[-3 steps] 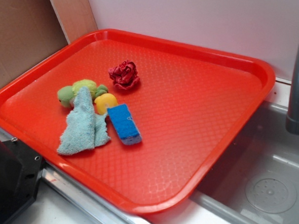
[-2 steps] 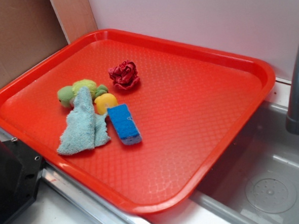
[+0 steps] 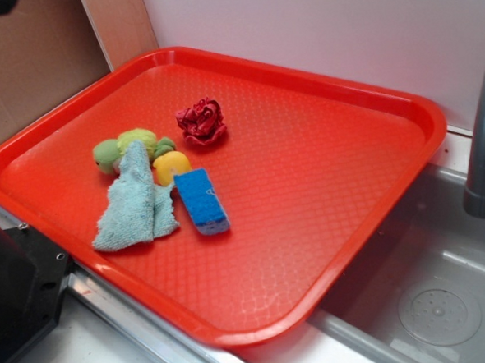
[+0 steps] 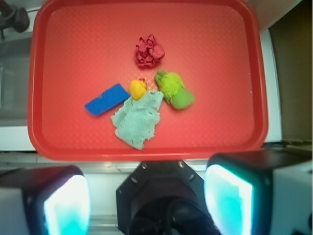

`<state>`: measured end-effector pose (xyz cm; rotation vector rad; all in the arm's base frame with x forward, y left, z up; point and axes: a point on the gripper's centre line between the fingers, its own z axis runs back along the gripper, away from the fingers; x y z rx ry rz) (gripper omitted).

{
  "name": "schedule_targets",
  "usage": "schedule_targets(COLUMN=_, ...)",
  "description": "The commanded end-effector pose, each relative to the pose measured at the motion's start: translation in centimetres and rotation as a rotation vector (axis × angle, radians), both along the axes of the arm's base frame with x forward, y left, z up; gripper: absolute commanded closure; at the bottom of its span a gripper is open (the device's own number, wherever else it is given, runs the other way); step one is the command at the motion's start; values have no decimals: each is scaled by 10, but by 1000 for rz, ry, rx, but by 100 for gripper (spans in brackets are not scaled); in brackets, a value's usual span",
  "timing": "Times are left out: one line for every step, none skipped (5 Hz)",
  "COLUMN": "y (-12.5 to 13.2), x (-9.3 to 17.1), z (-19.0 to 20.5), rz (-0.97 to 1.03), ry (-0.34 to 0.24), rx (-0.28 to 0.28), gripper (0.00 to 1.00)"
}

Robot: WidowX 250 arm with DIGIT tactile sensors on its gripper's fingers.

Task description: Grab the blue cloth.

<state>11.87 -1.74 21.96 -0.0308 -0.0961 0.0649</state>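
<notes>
Red tray below, jaws spread wide, high above blue cloth

One cloth, one sponge, one rose ball, one tray.

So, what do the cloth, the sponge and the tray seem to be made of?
The cloth: soft terry-like fabric, matte; its surface is fuzzy and it lies in floppy folds. The sponge: probably foam, a matte bright blue block with straight edges. The tray: likely hard plastic, with a shiny rim and a fine embossed pattern on the floor.
</notes>
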Motion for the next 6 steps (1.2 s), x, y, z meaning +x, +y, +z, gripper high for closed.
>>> schedule_targets(y=4, x=19, z=-46, rz=59, ry=-27, rx=16, gripper=0)
schedule_targets(y=9, x=29, z=-79, rz=82, ry=-22, rx=23, gripper=0)
schedule_targets(y=13, x=34, z=-112, rz=103, ry=-12, rx=26, gripper=0)
schedule_targets(y=15, x=36, z=-138, rz=105, ry=-7, rx=4, gripper=0)
schedule_targets(y=8, x=38, z=-167, rz=89, ry=-4, rx=13, gripper=0)
schedule_targets(y=2, x=39, z=-189, rz=51, ry=-19, rx=-47, gripper=0)
